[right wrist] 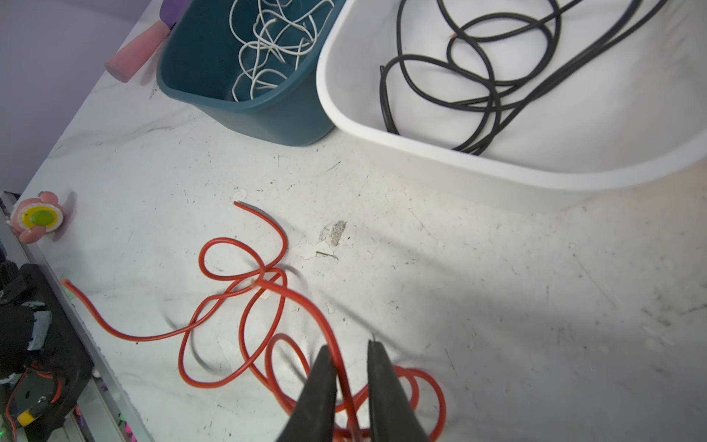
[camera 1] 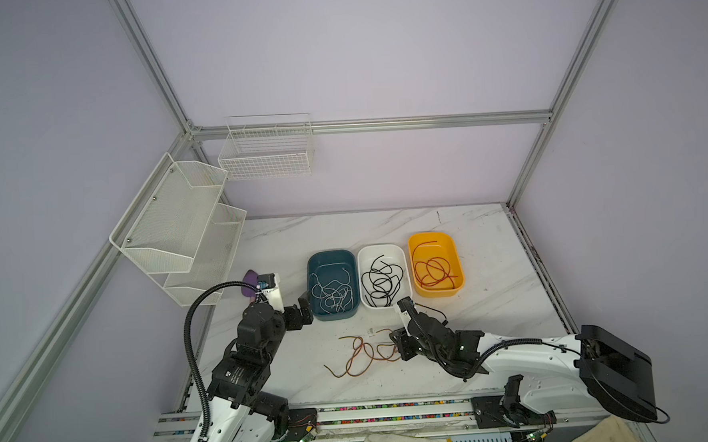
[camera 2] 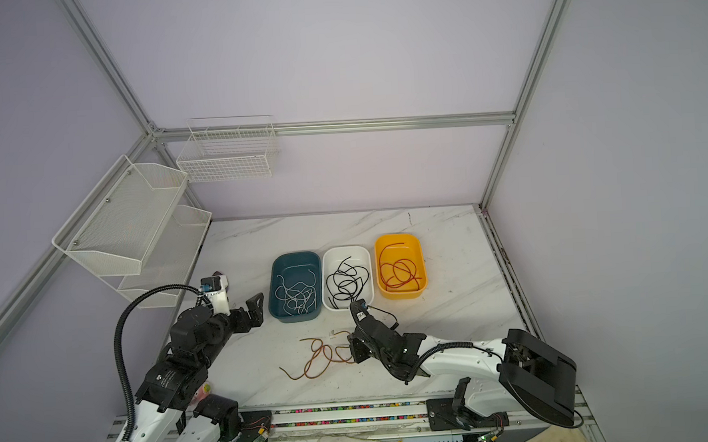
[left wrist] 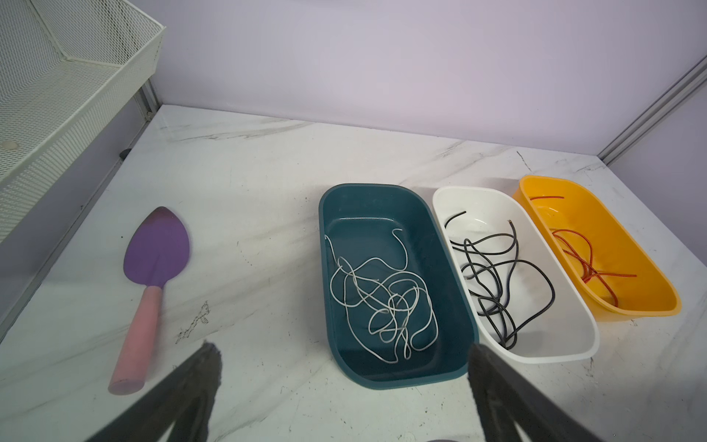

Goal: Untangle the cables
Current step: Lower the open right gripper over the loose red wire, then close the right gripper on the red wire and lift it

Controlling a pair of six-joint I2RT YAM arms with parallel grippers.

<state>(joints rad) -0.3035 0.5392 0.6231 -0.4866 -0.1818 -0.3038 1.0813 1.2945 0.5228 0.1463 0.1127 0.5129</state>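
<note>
An orange-red cable [camera 1: 363, 354] [camera 2: 322, 356] lies in tangled loops on the marble table, near the front. My right gripper [camera 1: 398, 344] [camera 2: 357, 348] is low over the right end of the tangle. In the right wrist view its jaws [right wrist: 349, 346] stand narrowly apart, with one strand of the red cable [right wrist: 245, 306] running between them along one finger. White cables [camera 1: 333, 294] [left wrist: 382, 306] lie in the teal bin [camera 1: 313, 274], black cables [camera 1: 382, 283] [left wrist: 493, 268] in the white bin [camera 1: 363, 271], and red cables [camera 1: 434, 270] in the yellow bin [camera 1: 456, 262]. My left gripper [camera 1: 303, 310] [left wrist: 342, 350] is wide open and empty beside the teal bin.
A purple trowel with a pink handle [left wrist: 157, 248] [camera 1: 249, 283] lies left of the bins. White mesh shelves [camera 1: 177, 223] and a wire basket [camera 1: 265, 152] hang on the left and back walls. A pink flower toy [right wrist: 36, 220] sits at the table's front edge.
</note>
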